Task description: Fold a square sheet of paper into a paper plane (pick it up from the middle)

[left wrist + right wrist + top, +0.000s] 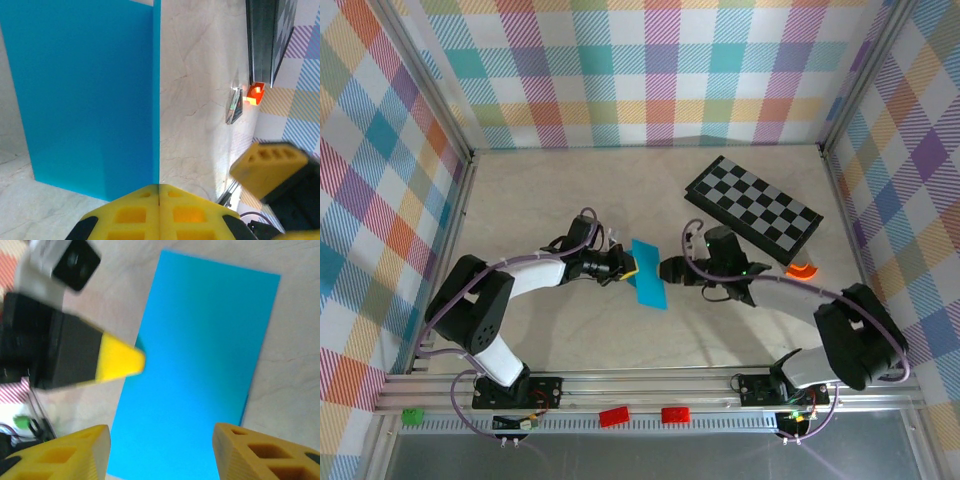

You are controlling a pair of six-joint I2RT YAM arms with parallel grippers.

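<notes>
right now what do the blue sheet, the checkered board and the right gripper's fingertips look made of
Square sheet of paper: thin matte cyan paper, going by its crisp straight edges. Checkered board: rigid, perhaps plastic or wood, with a faint sheen. Right gripper's fingertips: yellow plastic, probably moulded or printed, with hollow cells.

Above the table [550, 200], the sheet of paper [648, 282] sits between my left hand [628, 268], pinching its edge, and my right hand [665, 270]; the board [753, 208] lies behind right, a curved piece [802, 269] before it.
</notes>
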